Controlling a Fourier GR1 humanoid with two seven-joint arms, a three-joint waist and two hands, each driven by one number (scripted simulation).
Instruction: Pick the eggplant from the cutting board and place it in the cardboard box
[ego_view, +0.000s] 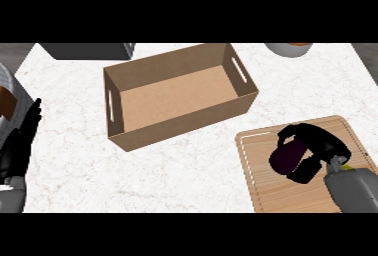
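We count one cardboard box (177, 95) on the white marble counter (184, 175), one wooden cutting board (295, 190), and one dark purple eggplant (286, 156) on it. Two black hands: the right hand (319, 145) over the eggplant, the left hand (18, 145) at the left edge. One dark grey container (87, 50) and one grey bowl (288, 49) sit at the top.

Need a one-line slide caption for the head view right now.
Right hand curled round the eggplant on the cutting board; cardboard box open, left hand resting at the edge.
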